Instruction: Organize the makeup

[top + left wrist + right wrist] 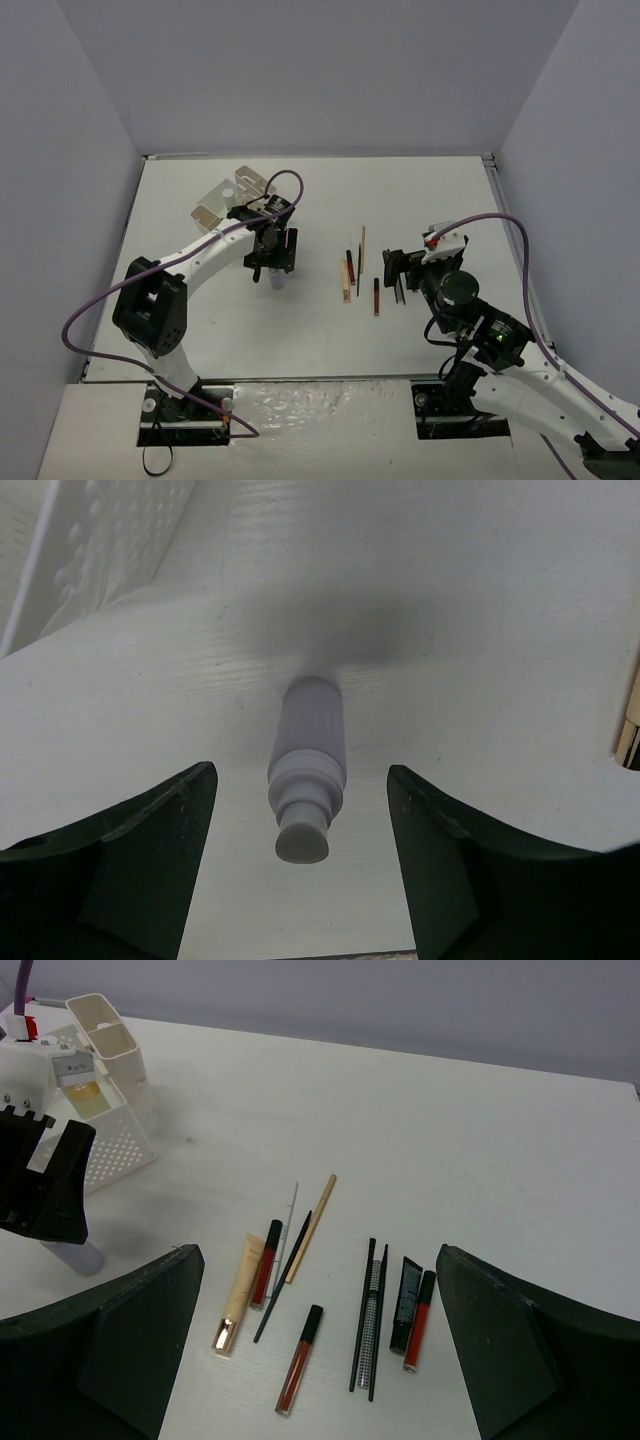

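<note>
Both released: left end effector (300,772) straddles a smooth cylindrical lilac bottle (310,730); right end effector (318,1256) overlooks slim sticks (371,1312).

Left pincer (300,780), right pincer (320,1258), both agape

**Where Things Lie**

The box (222,200) sits at the tabletop's (440,200) far left. Just nearer, a bottle (308,730) stands between the left claw's (300,780) fingers, apart from both. The sticks (347,280) lie mid-table to its right, side by side. A second bottle (85,1095), seemingly, sits inside the box.
</note>
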Tool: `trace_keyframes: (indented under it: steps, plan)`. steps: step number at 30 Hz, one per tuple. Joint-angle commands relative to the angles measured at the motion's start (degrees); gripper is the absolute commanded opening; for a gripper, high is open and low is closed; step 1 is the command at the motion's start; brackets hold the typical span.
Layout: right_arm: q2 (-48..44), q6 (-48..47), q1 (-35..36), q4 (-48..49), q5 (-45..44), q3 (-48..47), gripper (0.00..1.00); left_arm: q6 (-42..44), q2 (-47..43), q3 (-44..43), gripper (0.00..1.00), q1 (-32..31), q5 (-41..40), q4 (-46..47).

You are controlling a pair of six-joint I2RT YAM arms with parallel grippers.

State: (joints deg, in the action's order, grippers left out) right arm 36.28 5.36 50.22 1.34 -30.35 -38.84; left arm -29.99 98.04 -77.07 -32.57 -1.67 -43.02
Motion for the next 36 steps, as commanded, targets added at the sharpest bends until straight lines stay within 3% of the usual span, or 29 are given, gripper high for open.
trace_keyframes:
  steps: [1, 10, 14, 20, 25, 29, 36]
  plan:
    - [-0.12, 0.62, -0.21, 3.19, -2.13, 0.08, 1.0, -1.86, -1.18, 0.14, 0.62, -0.39, -2.2, 1.6]
    - [-0.08, 0.71, -0.21, 3.21, -2.08, 0.18, 1.0, -2.18, -0.92, 1.82, 0.57, -0.39, -2.23, 3.67]
    - [0.0, 0.62, -0.21, 3.14, -2.42, 0.27, 1.0, -2.37, -0.92, 2.01, 0.48, -0.6, -2.03, 4.17]
    - [-0.16, 0.62, -0.21, 3.14, -2.6, 0.26, 1.0, -2.53, -1.03, 1.91, 0.32, -0.84, -1.76, 3.99]
    - [-0.09, 0.6, -0.21, 3.23, -2.52, 0.24, 1.0, -2.28, -2.36, 0.39, 0.1, -0.83, -2.04, 2.38]
    - [-0.21, 0.48, -0.21, 3.17, -2.55, 0.17, 1.0, -0.99, -4.04, -3.62, 0.02, -0.78, -2.43, -1.26]
    - [-1.01, 0.5, -0.12, 3.19, -2.35, 0.26, 1.0, 3.69, -4.17, -19.52, 0.0, 2.38, -5.38, -11.45]
